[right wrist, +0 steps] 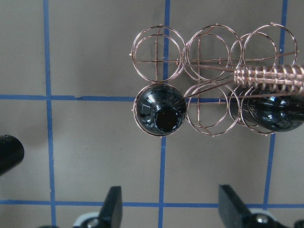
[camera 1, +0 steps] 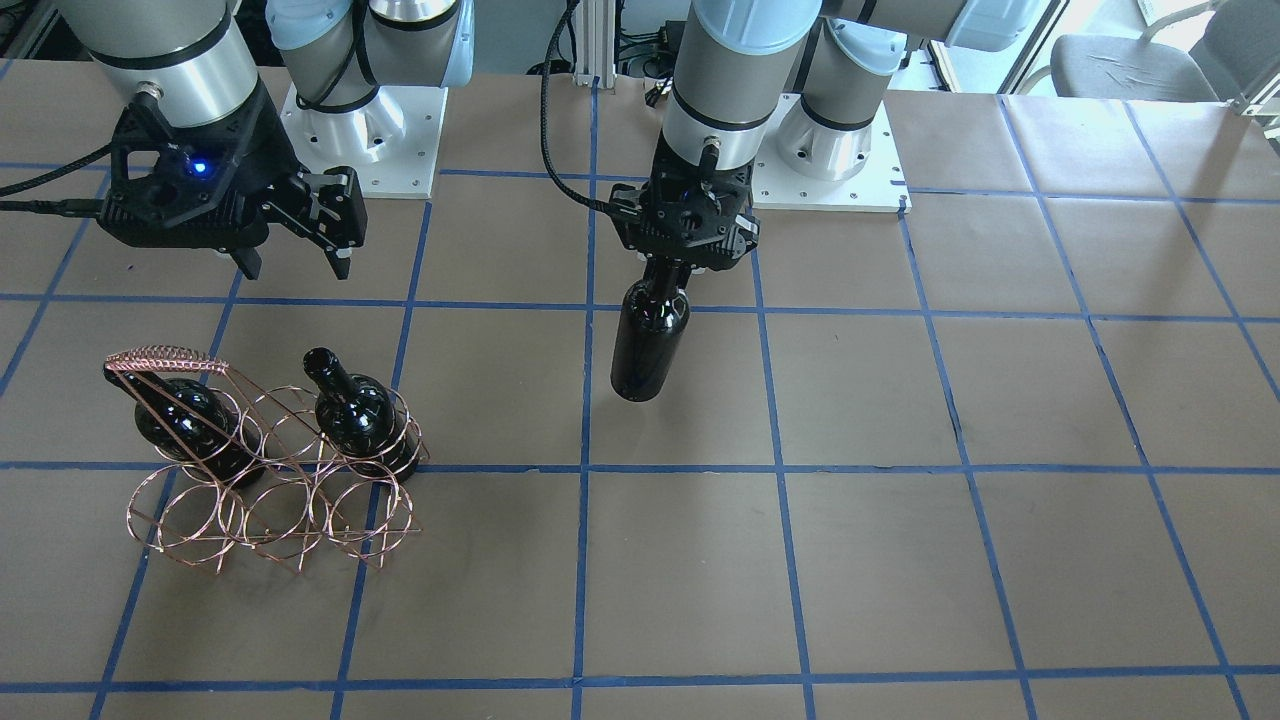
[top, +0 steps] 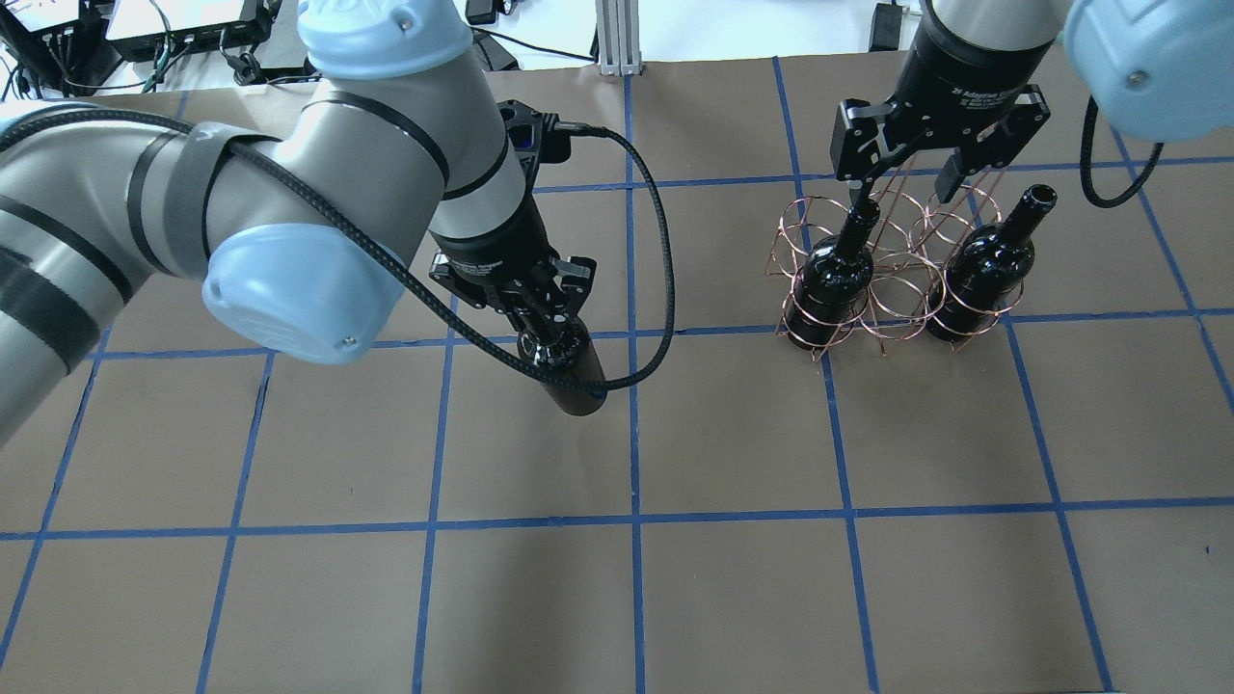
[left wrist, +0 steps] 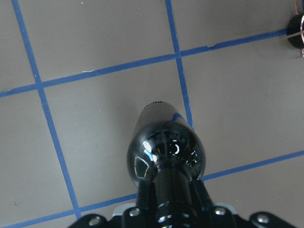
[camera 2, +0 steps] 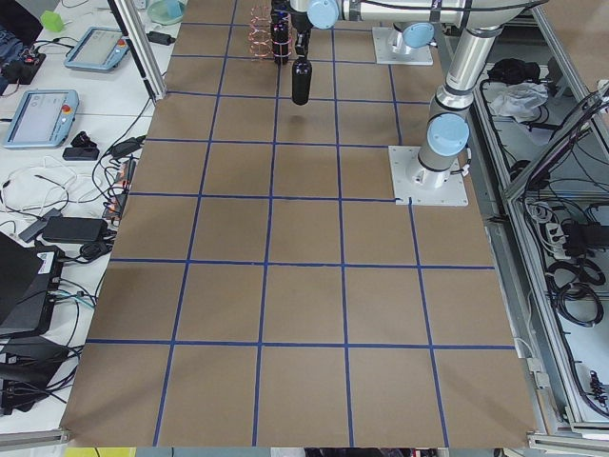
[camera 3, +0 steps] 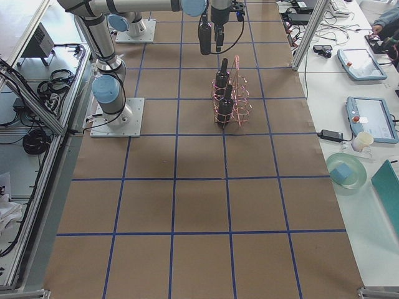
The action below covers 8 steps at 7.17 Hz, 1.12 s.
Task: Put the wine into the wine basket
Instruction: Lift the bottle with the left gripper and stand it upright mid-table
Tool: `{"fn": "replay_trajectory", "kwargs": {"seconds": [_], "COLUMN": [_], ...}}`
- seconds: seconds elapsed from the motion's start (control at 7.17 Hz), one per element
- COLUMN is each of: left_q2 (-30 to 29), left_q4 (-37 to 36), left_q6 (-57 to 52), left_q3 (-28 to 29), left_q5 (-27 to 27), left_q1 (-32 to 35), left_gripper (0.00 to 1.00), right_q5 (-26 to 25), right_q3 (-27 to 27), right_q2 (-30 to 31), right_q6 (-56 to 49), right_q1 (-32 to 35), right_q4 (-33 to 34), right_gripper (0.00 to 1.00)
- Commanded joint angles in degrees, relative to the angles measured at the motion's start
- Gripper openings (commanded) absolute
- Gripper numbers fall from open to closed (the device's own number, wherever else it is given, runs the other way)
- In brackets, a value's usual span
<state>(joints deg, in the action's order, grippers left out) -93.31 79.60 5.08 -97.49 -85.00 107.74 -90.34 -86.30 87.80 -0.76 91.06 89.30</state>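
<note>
On the left, the wine (top: 571, 371) is clamped by its neck in the closed fingers of the left gripper (top: 532, 310) and hung neck-up over the blue-taped table (top: 733, 598). Further right, the wine basket (camera 1: 270, 470) is seen with 2 bottles (top: 831, 280) (top: 983, 270) standing in it. Above it, the right gripper (top: 898, 190) is held spread wide, touching nothing.

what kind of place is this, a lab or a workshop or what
Probably a robotics lab workcell: a left arm and right arm bolted to a paper-covered table marked with a blue tape grid, with teach pendants and loose cables beside it.
</note>
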Motion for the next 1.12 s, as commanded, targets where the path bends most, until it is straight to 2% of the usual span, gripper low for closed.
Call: {"fn": "replay_trajectory", "kwargs": {"seconds": [0.0, 0.7, 0.84, 0.98], "left_q2": [0.4, -1.4, -1.4, -1.4], "left_q4": [-0.1, -0.1, -0.1, -0.1], "left_q6": [0.9, 1.2, 1.2, 1.2], "left_q3": [-2.6, -3.2, -3.2, -3.1], "left_q5": [-0.5, -0.7, -0.6, -0.5], "left_q1": [3.3, 4.6, 4.6, 4.5], "left_gripper": [0.00, 0.00, 0.17, 0.99], "right_q5": [0.0, 0.1, 0.3, 0.2], "right_q3": [0.0, -0.1, -0.1, -0.1], "right_q2": [0.0, 0.0, 0.1, 0.1], "right_q6": [0.0, 0.1, 0.1, 0.1], "right_q1": [0.0, 0.0, 0.0, 0.0], "right_q4": [0.1, -0.2, -0.2, -0.3], "right_gripper": [0.75, 0.75, 0.75, 0.75]}}
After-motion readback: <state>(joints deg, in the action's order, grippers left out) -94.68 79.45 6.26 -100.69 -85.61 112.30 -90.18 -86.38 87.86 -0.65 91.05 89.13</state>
